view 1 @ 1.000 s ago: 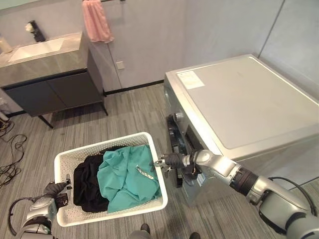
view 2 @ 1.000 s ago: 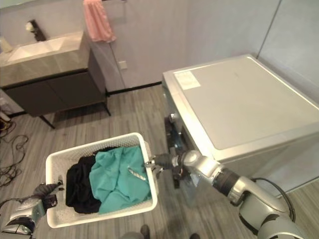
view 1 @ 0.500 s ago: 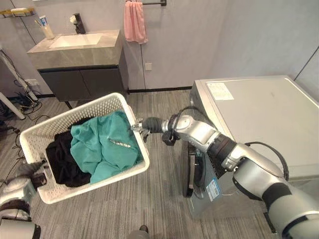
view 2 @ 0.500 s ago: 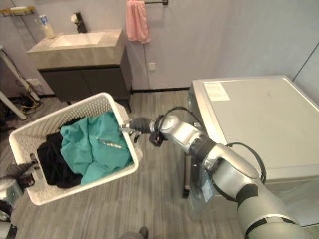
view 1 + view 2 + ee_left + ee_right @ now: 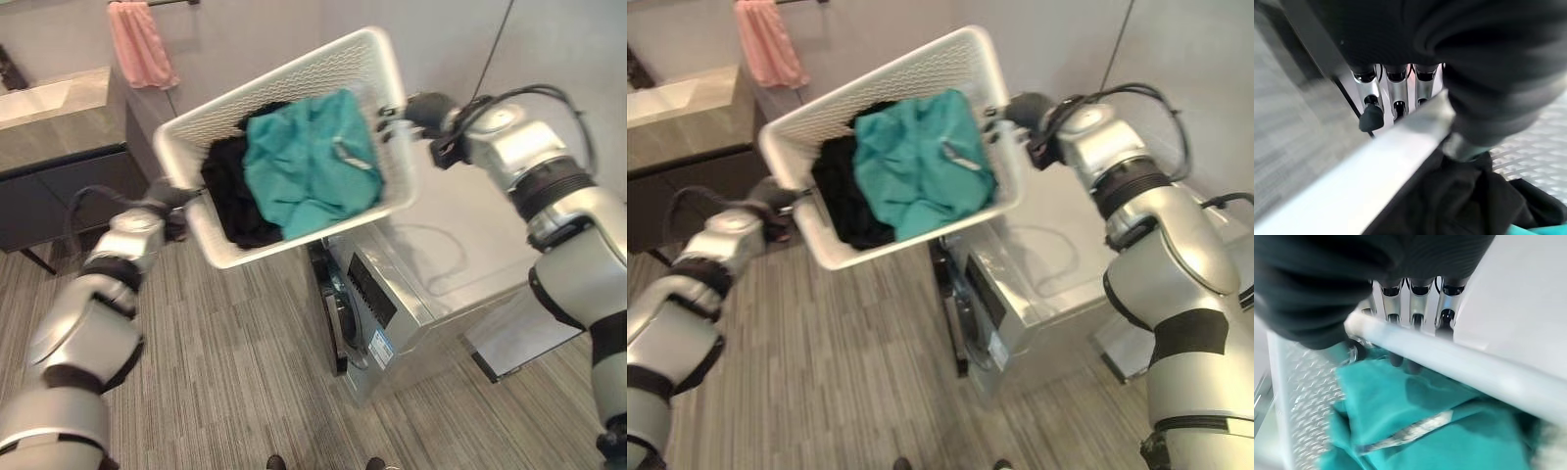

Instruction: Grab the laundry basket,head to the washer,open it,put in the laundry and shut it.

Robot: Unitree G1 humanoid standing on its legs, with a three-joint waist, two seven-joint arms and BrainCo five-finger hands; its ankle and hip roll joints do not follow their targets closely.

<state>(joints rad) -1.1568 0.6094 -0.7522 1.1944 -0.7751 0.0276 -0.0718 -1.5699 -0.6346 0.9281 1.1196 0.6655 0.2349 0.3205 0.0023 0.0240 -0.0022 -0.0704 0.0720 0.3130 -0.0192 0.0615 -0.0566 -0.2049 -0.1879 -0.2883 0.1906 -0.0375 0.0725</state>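
White perforated plastic laundry basket (image 5: 377,73), now raised above the silver front-loading washer (image 5: 392,313) rather than low near the floor. Left hand (image 5: 174,196) and right hand (image 5: 423,108) curl over opposite rims. Teal cloth (image 5: 309,157) partly hides the black garment (image 5: 230,196).

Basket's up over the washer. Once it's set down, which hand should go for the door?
Probably the left. The washer door faces the robot's left, below the left hand. The right hand grips the laundry basket rim above the washer top, farther from the door.
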